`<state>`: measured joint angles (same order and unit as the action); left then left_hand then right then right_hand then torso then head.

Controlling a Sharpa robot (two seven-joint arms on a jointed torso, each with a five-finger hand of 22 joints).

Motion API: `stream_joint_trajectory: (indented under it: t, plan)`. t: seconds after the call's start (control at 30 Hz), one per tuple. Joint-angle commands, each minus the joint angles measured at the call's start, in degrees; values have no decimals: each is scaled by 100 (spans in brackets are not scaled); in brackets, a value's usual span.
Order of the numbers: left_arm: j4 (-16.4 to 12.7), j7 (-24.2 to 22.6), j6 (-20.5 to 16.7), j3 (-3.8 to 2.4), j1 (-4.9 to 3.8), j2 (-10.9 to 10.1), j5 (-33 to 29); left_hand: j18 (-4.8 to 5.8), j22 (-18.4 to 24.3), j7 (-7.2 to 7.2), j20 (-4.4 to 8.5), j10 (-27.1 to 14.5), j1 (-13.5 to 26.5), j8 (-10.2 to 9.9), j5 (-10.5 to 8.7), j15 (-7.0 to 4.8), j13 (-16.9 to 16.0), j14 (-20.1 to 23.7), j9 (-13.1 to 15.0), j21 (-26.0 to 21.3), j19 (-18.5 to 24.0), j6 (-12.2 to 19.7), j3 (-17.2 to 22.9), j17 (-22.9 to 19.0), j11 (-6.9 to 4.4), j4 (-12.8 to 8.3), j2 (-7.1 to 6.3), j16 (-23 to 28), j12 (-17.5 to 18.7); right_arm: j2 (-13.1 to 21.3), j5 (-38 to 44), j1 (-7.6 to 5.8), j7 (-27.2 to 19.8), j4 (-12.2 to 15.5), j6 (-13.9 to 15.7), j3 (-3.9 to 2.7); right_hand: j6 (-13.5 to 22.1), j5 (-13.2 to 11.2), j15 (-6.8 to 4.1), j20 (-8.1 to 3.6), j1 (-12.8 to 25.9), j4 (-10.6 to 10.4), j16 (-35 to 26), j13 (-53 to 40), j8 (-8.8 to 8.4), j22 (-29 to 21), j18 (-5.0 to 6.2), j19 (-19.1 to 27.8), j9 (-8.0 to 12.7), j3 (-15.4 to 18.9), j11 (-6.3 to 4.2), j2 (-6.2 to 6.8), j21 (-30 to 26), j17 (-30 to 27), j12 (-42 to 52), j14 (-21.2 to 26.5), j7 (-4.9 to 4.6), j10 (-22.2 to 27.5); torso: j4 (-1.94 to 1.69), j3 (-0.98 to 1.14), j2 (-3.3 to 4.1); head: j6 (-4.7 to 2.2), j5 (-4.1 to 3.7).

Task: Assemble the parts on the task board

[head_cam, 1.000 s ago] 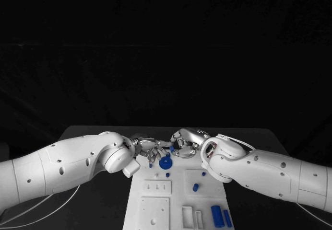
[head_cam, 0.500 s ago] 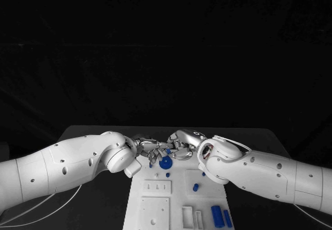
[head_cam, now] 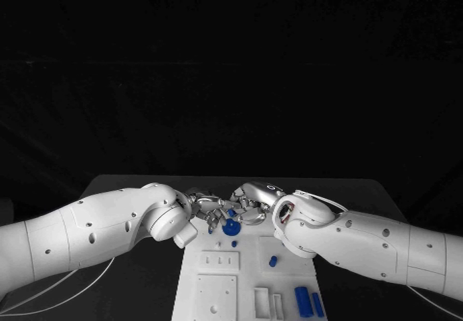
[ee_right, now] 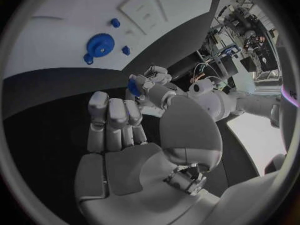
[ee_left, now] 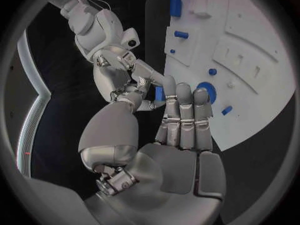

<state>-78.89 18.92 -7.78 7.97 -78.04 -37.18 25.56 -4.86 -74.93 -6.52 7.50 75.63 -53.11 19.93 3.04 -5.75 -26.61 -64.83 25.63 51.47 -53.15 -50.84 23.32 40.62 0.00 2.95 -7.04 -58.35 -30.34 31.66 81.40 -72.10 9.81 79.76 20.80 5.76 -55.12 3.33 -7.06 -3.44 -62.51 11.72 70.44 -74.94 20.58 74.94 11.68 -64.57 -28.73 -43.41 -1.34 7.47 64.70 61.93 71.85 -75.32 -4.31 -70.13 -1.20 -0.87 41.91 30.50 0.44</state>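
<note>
From the head view, both hands meet over the board's (head_cam: 246, 281) far end, above one blue gear (head_cam: 231, 227); two bars (head_cam: 302, 301) lie near. Left wrist: left hand (ee_left: 181, 130), fingers together, touches a small blue part (ee_left: 159, 93). Right wrist: right hand (ee_right: 119, 135) curled; the left is close to it.

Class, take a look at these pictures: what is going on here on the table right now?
Both robot hands meet above the far end of the white task board. The left robot hand and right robot hand appear to pinch a small blue part between them, as if passing it across. A blue gear sits on the board just below, and other blue pieces lie at the near end.
</note>
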Motion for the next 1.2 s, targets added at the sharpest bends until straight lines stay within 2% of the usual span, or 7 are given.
stream_joint_trajectory:
  t: [0.03,0.2,0.37,0.87,1.0,1.17,1.2]
  plan:
    - [-20,-58,113,-12,-11,27,-10,14,-47,19,360,-51,-107,2,-19,2,-12,45,13,33,49,-27,-40,-15,-14,-37,95,-25,-37,-33,21,10,-29,2,-123,15,-405,17,-34,-45,10,26,-27,-70,17,100,332,-9,-11,-11,8,-41,39,4,13,-1,-80,-34,-6,1,2,7,-3]
    - [-14,-22,119,-12,-10,34,-68,29,-38,36,357,-71,-353,41,-3,1,-20,62,34,56,90,-122,-82,-47,-28,-269,422,-35,-42,-44,20,11,-28,-31,-125,24,-404,18,-34,-45,13,29,-28,-71,16,99,332,-9,-12,-12,8,-42,39,4,13,-1,-80,-34,-5,-5,1,14,-3]
    - [-10,-19,125,-12,-10,42,-89,57,-15,73,356,-88,-674,95,56,-3,-28,76,57,85,137,-287,-99,-94,-59,-749,741,-60,-51,-51,12,15,-25,-52,-142,30,-404,20,-34,-46,17,33,-28,-71,16,99,332,-9,-13,-14,8,-43,39,4,12,-1,-80,-33,-2,-6,3,23,-3]
    - [33,-25,130,-9,-9,53,-100,103,66,149,369,-78,-582,186,65,-7,-24,84,139,132,158,-618,-74,-185,-117,-1271,1033,-117,-60,-76,-4,36,-34,-94,-180,39,-404,23,-34,-46,24,41,-30,-71,15,98,332,-9,-17,-18,9,-46,38,3,12,0,-80,-32,-1,0,4,33,-2]
    - [38,-26,126,-7,-8,57,-100,111,84,178,374,-56,-543,231,76,-13,-25,76,185,151,160,-730,-21,-202,-138,-1377,1165,-143,-70,-70,-4,40,-27,-94,-179,40,-404,24,-34,-46,26,43,-30,-72,15,98,332,-9,-18,-20,8,-47,37,3,12,0,-80,-32,3,-1,5,37,-4]
    - [44,-28,81,-6,-8,47,-62,116,104,211,394,2,-401,259,74,-37,-44,40,248,203,137,-824,41,-211,-169,-1448,1263,-216,-114,-50,-4,43,-24,-91,-172,41,-404,25,-34,-46,28,46,-31,-74,14,98,332,-9,-19,-21,8,-47,37,3,15,0,-80,-35,0,0,6,48,-8]
    - [47,-22,80,-5,-8,47,-52,111,114,229,407,34,-379,277,41,-57,-58,12,279,227,104,-859,176,-202,-187,-1398,1211,-260,-142,-48,-4,43,-25,-90,-169,41,-404,25,-34,-46,28,47,-31,-74,14,98,332,-9,-19,-21,8,-47,37,3,15,0,-80,-35,-1,1,6,51,-7]
